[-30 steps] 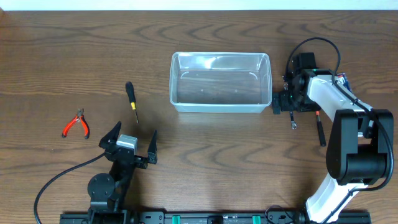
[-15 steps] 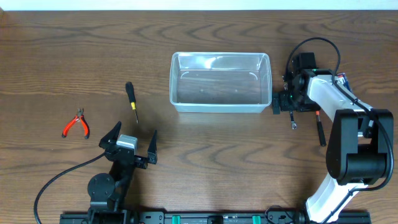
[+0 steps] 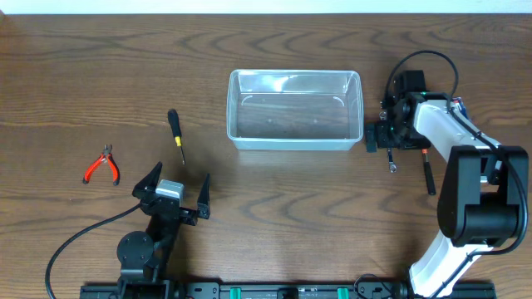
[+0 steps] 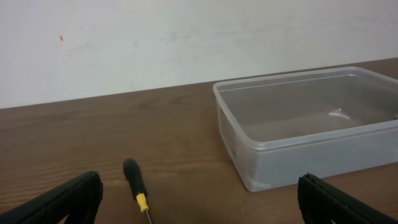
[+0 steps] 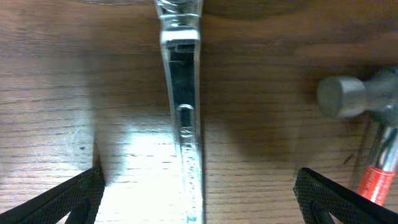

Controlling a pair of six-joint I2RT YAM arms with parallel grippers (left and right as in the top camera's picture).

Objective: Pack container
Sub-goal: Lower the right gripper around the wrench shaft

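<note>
Two pincers stand wide open and hold nothing. The clear container (image 3: 295,144) sits in the middle of the bench (image 3: 83,66). The left pincer (image 3: 179,177) is near a screwdriver (image 3: 175,133). The right pincer (image 5: 198,200) hangs over a silver tool (image 5: 183,124) just beside the container, with a hammer (image 5: 348,96) close by.

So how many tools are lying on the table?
4. Red pliers far left, a screwdriver left of the container, and a silver wrench and a hammer right of it, by the right arm. That arm may hide more.
</note>
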